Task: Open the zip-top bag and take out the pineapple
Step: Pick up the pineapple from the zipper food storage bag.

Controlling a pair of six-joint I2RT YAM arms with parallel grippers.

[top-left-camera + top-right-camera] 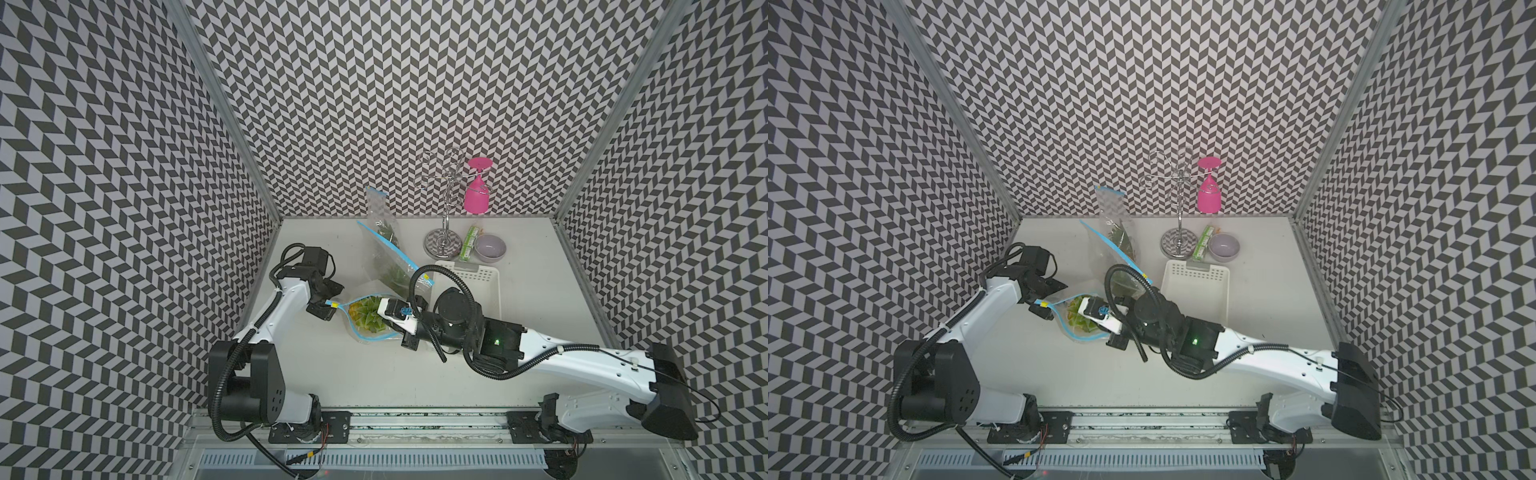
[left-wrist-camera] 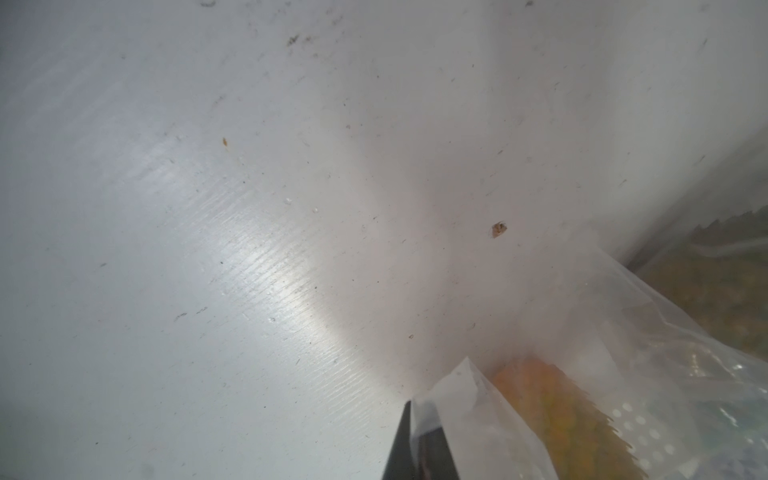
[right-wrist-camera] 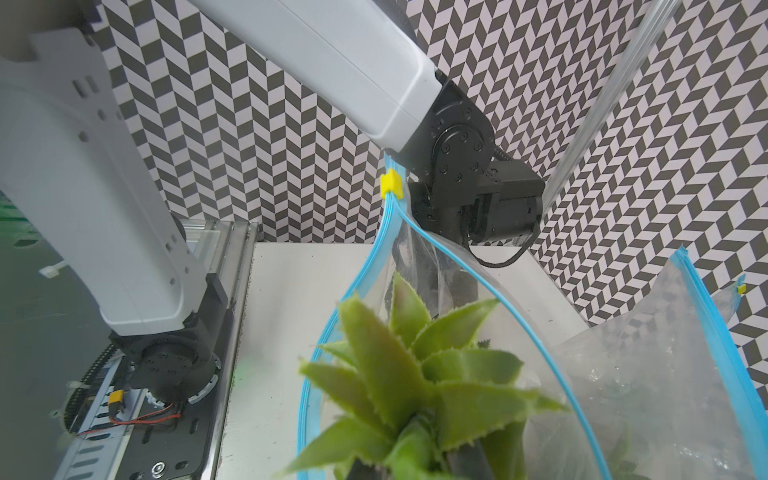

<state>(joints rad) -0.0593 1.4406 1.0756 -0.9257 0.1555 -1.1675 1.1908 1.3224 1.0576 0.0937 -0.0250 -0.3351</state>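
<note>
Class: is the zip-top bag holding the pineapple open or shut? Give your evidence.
Open: the zip-top bag has its two blue tracks split apart from the yellow slider, ringing the pineapple and its green leaves.

arms [image 1: 582, 362]: white shells | joints [image 1: 259, 388]: black | cables [image 1: 434, 269]: black corrugated | LED [image 1: 495, 342]: green

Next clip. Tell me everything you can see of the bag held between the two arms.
The bag is clear, soft film with a blue zip track around its mouth and a yellow slider sitting at one end. It is open, with the mouth spread into a teardrop, and its body rests on the table. The left end effector pinches the slider end. The right end effector reaches into the mouth and looks closed on the leaves of the pineapple inside.
</note>
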